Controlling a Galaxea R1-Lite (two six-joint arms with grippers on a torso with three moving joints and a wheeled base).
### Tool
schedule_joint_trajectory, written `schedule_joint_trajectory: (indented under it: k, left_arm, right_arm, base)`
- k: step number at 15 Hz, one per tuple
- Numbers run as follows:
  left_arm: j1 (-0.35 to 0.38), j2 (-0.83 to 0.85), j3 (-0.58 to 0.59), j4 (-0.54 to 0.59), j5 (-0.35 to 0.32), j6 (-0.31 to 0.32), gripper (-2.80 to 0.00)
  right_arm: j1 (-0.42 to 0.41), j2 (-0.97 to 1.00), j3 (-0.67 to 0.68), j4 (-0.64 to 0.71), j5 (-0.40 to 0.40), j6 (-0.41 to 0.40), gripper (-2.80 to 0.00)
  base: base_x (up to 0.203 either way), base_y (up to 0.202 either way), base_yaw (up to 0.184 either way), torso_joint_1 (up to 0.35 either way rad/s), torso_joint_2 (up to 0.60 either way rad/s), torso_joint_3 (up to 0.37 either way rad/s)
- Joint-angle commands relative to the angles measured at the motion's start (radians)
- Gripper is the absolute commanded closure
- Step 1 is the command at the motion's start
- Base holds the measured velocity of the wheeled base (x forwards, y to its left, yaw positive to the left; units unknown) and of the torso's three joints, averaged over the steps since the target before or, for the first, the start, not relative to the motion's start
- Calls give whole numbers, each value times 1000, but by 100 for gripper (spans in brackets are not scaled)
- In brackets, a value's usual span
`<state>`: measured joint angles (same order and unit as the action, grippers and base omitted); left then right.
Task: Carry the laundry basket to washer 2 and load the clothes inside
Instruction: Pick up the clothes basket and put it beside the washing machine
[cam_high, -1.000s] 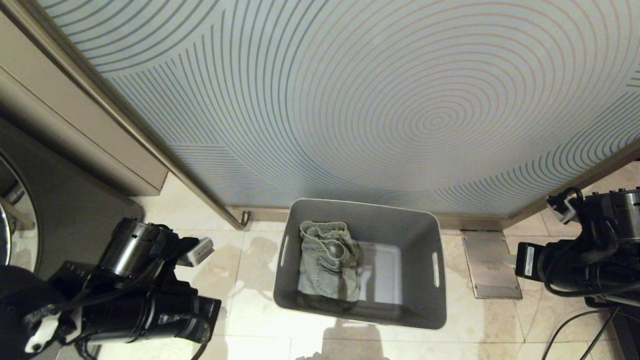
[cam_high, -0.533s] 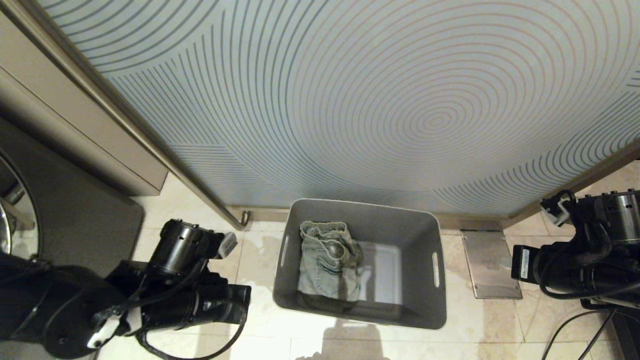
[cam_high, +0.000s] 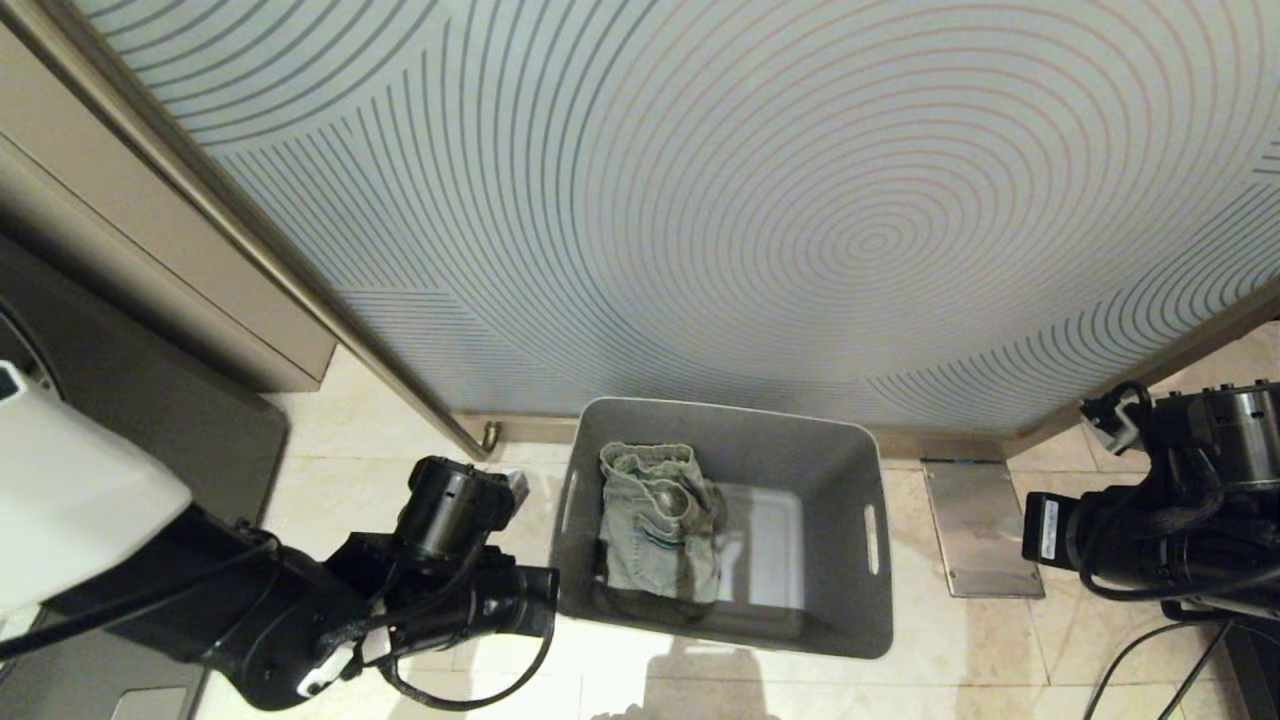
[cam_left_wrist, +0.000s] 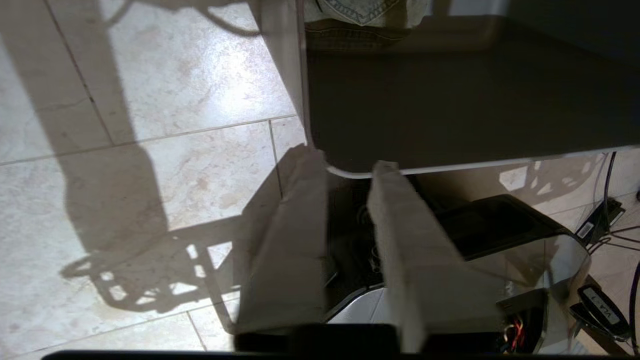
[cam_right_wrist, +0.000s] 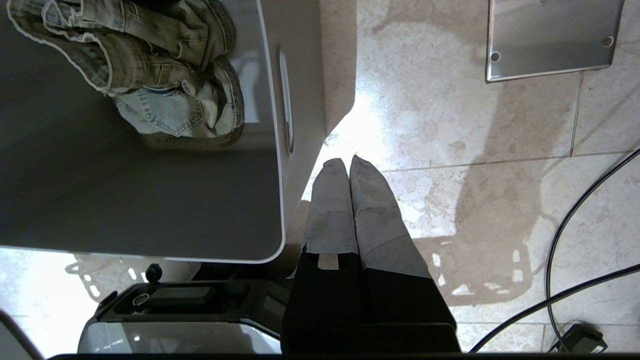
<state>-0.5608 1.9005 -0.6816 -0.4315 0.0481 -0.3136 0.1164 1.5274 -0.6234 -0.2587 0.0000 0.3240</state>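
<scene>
**Operator:** Grey plastic bin, where do you have it, and what surrounds it?

**Guide:** You see the laundry basket (cam_high: 722, 620) standing upright on pale floor tiles (cam_high: 1000, 640), its far wall just beside the patterned panel (cam_high: 700, 200). A metal floor plate (cam_high: 980, 530) lies near its right side. Cables (cam_right_wrist: 575, 250) cross the tiles further right.

**Operator:** Orientation?

**Guide:** Its long axis runs left to right, with a slot handle (cam_high: 870, 538) in each short wall. The denim garment (cam_high: 655, 525) lies crumpled in the left half.

**Operator:** Grippers?

**Guide:** Your left gripper (cam_left_wrist: 345, 167) stands slightly spread, fingertips at the near left corner rim. Your right gripper (cam_right_wrist: 348, 165) is pressed together, empty, over bare tile just beside the right wall.
</scene>
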Motion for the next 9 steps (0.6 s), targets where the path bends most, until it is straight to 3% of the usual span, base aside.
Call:
schedule_joint_trajectory:
  k: [1, 3, 9]
  left_arm:
    - [-20, 53, -37, -11, 37, -15, -280]
    - [-36, 78, -71, -48, 76, -21, -280]
    - [-60, 131, -135, -73, 107, -22, -280]
  right_arm:
    - [0, -6, 1, -2, 0, 3, 0]
    - [0, -6, 2, -2, 0, 2, 0]
    - [0, -6, 2, -2, 0, 3, 0]
  base:
    - [0, 0, 0, 0, 0, 0]
    - [0, 0, 0, 0, 0, 0]
    - [0, 0, 0, 0, 0, 0]
